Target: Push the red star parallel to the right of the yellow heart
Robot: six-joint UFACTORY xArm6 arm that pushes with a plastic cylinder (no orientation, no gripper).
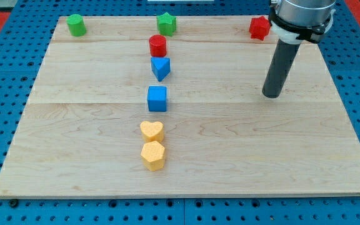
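Pale wooden board (230, 156) on blue pegboard: the red star (259, 28) sits at the far right, well apart from the yellow heart (151, 130) near centre. With no pincer, my tip (271, 95) rests nearer than the star. Light, rigid, probably slippery; push its far side.

Robotics lab setup, by the look of it — a pale wooden bench (230, 156) lies on a blue perforated base plate (5, 75), the sort used for test rigs. Small coloured blocks (157, 98) sit scattered on it — a machine arm's dark rod (279, 69) stands over the wood.
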